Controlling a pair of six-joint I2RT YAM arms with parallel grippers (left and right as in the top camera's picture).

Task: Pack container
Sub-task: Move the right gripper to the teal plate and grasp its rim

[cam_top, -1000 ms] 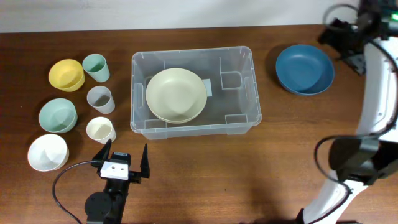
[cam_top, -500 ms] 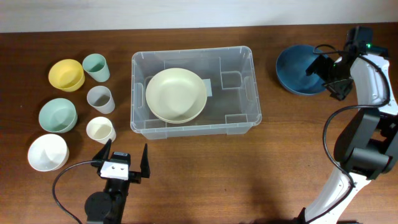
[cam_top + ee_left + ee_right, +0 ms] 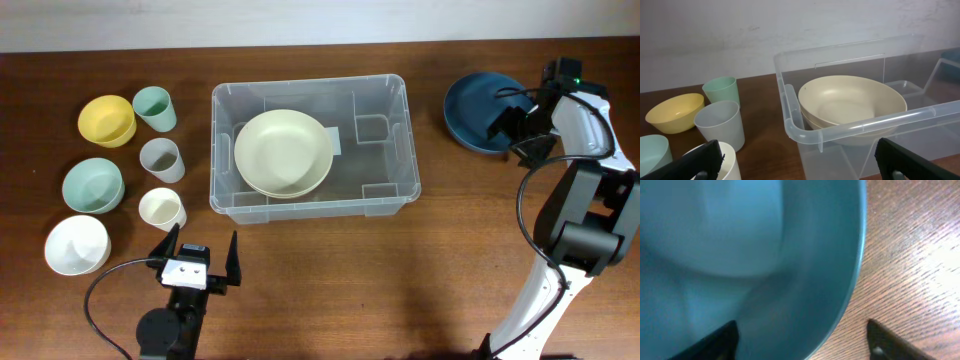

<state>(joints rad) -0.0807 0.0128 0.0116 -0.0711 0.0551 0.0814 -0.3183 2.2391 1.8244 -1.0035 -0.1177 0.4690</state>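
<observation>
Soft, even light overhead, with faint shadow beside the container (image 3: 310, 208). The right wrist view is blurred close on the bowl (image 3: 740, 255), with glare on the table (image 3: 935, 255).

A dark wood-grain table (image 3: 330, 270) (glossy in places) meets a pale wall (image 3: 790, 30).

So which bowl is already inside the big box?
The big cream bowl, sitting in the clear container. The yellow bowl, green bowl, white bowl and blue bowl sit outside it.
</observation>
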